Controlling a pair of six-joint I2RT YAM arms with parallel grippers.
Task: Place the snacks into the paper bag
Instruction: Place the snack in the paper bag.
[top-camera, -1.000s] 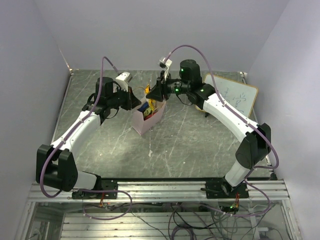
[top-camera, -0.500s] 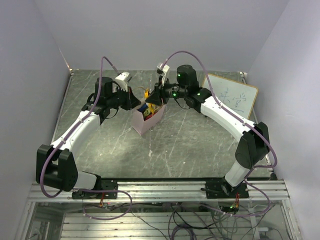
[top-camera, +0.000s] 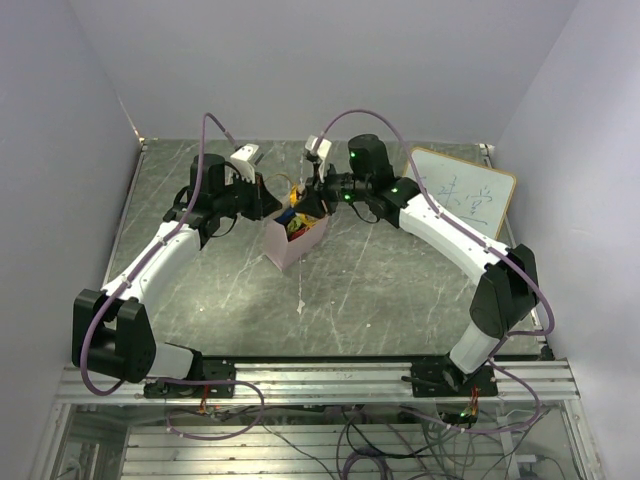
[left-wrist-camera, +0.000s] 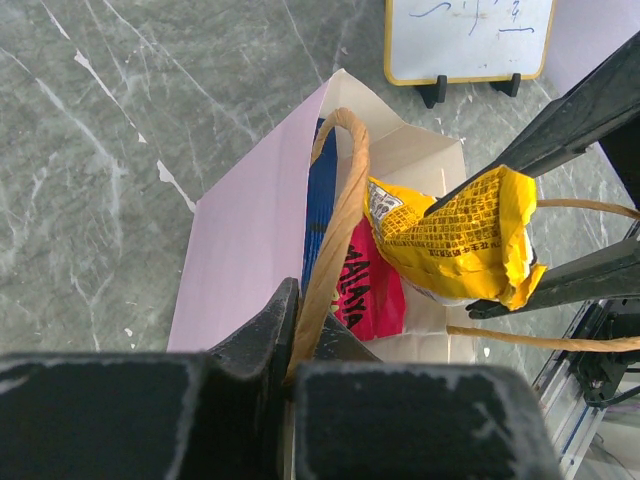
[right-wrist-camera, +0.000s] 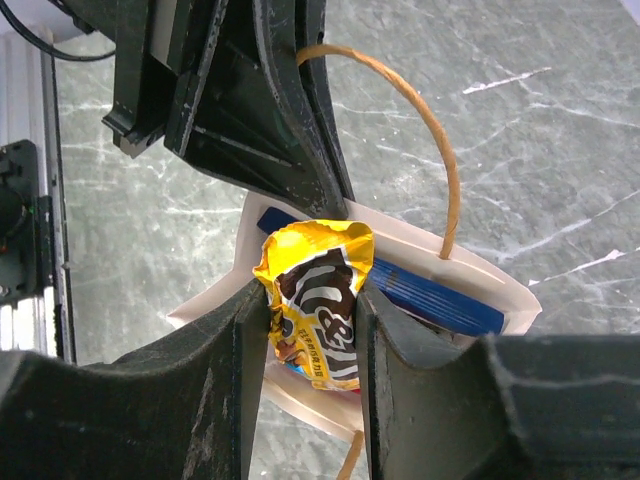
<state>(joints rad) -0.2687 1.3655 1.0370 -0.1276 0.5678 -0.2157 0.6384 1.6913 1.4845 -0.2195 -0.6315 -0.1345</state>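
Pinching the near handle (left-wrist-camera: 345, 200) of the paper bag (left-wrist-camera: 250, 230), the left claw (left-wrist-camera: 300, 345) was closed tight on that thin loop. The likely reason was to hold the light bag upright and its mouth spread while the other arm worked above it. The bag stood on the worktop (left-wrist-camera: 100, 150) between the two arms, its far handle arching free.

The right claw (right-wrist-camera: 312, 330) was narrowed onto the yellow M&M's packet (left-wrist-camera: 455, 240), gripping it across its crumpled middle. It held the packet over the open mouth, its lower end at about rim height, and whether that end was past the rim was hard to tell. That position suited a straight drop into the bag.

Inside, the dark blue chip bag (left-wrist-camera: 322, 220) stood on edge against the near wall. The pink-red packet (left-wrist-camera: 365, 285) lay beside it, which left room on the far side where the yellow packet hung. The white board (left-wrist-camera: 468, 35) stood well apart, beyond the bag.

Judging by this, the next move needed only a release. The risk was the packet catching on the far handle or the rim.
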